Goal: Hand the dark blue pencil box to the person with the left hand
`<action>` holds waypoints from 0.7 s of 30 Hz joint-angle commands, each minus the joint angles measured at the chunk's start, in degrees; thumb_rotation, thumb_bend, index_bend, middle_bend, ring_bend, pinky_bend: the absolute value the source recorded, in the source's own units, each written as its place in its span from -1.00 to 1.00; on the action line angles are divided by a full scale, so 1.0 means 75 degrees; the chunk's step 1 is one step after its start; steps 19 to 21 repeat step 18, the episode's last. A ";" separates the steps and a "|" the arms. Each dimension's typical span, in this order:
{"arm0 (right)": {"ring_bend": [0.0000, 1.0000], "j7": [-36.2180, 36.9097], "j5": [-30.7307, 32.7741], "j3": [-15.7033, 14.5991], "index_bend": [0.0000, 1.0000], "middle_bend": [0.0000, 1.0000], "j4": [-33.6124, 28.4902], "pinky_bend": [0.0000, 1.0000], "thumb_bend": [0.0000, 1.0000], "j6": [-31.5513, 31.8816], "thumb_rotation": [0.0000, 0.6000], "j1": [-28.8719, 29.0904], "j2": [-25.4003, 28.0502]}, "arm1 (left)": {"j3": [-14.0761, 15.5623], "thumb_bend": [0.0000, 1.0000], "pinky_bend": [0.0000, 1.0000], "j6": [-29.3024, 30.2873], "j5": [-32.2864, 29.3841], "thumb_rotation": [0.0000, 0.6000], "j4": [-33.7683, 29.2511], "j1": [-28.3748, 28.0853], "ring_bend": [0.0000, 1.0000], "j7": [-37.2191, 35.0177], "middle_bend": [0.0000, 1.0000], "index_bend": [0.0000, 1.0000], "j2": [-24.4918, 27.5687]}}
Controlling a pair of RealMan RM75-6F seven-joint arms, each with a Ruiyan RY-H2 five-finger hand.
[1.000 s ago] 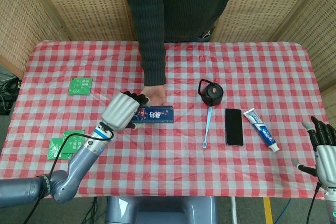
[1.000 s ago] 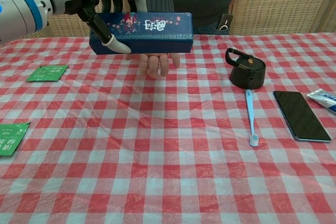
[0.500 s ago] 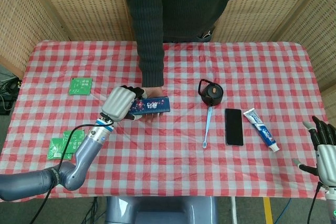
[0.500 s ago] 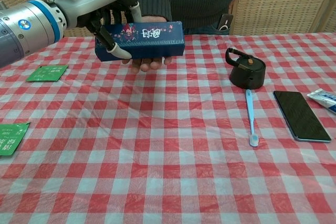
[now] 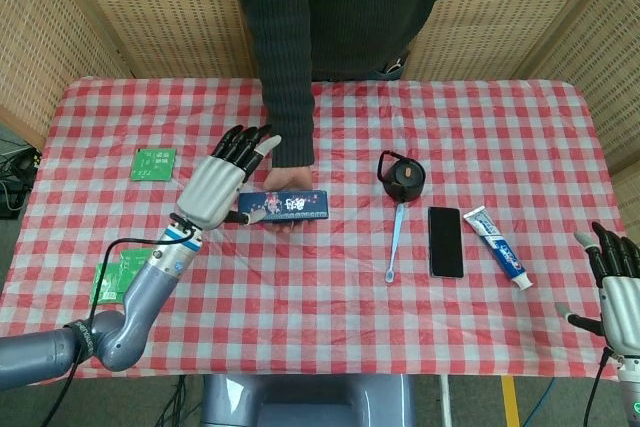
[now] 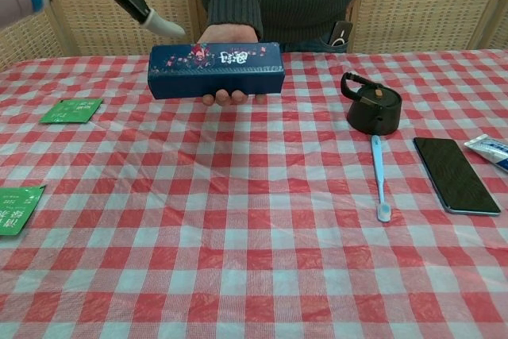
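Dark blue pencil box is out of the robot's grip now! Half a sec ago the left hand was wrapped round the box's left end; now its fingers are splayed wide, holding nothing, lifted up and back to the box's left. In chest view just the wrist and one white-tipped finger poke in at upper left, above the box and clear of it. Box sits left of centre frame, level, resting on the person's hand, whose fingers show under its lower edge. Looks like the handover is basically done; left arm prob just needs to pull away.

Further right, table stuff lies untouched: black lid w/ loop handle, blue toothbrush, phone, toothpaste tube. Far lower right of head view, right hand hangs off the table edge, fingers apart, empty.
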 commanded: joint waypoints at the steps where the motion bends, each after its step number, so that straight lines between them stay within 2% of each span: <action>1: -1.00 0.0011 -0.0013 -0.0012 -0.71 -1.00 -0.0019 -1.00 -1.00 0.0003 1.00 -0.0007 0.0012 | 0.0072 -1.00 -1.00 0.0536 0.0366 1.00 -0.0858 0.0625 -1.00 -0.0103 -1.00 -1.00 0.1060; 6: -1.00 0.0049 -0.0072 -0.0033 -0.71 -1.00 -0.0080 -1.00 -1.00 0.0044 1.00 -0.0030 0.0052 | 0.0531 -1.00 -1.00 0.1364 0.0860 1.00 -0.1324 0.1725 -1.00 -0.0949 -1.00 -1.00 0.2114; 9: -1.00 0.0064 -0.0106 -0.0043 -0.71 -1.00 -0.0105 -1.00 -1.00 0.0064 1.00 -0.0038 0.0068 | 0.0809 -1.00 -1.00 0.1757 0.1082 1.00 -0.1289 0.2248 -1.00 -0.1421 -1.00 -1.00 0.2445; 12: -1.00 0.0060 -0.0174 -0.0073 -0.71 -1.00 -0.0140 -1.00 -1.00 0.0086 1.00 -0.0050 0.0088 | 0.1274 -1.00 -1.00 0.2310 0.1287 1.00 -0.1073 0.3025 -1.00 -0.2021 -1.00 -1.00 0.2761; 14: -1.00 0.0049 -0.0248 -0.0102 -0.71 -1.00 -0.0181 -1.00 -1.00 0.0130 1.00 -0.0070 0.0104 | 0.1708 -1.00 -1.00 0.2842 0.1454 1.00 -0.0630 0.3720 -1.00 -0.2293 -1.00 -1.00 0.2817; 16: -1.00 0.0038 -0.0290 -0.0119 -0.71 -1.00 -0.0205 -1.00 -1.00 0.0157 1.00 -0.0084 0.0112 | 0.1943 -1.00 -1.00 0.3169 0.1459 1.00 -0.0339 0.4167 -1.00 -0.2446 -1.00 -1.00 0.2721; 18: -1.00 0.0032 -0.0321 -0.0136 -0.71 -1.00 -0.0225 -1.00 -1.00 0.0179 1.00 -0.0098 0.0120 | 0.2118 -1.00 -1.00 0.3387 0.1443 1.00 -0.0047 0.4529 -1.00 -0.2511 -1.00 -1.00 0.2596; 21: -1.00 0.0032 -0.0321 -0.0136 -0.71 -1.00 -0.0225 -1.00 -1.00 0.0179 1.00 -0.0098 0.0120 | 0.2118 -1.00 -1.00 0.3387 0.1443 1.00 -0.0047 0.4529 -1.00 -0.2511 -1.00 -1.00 0.2596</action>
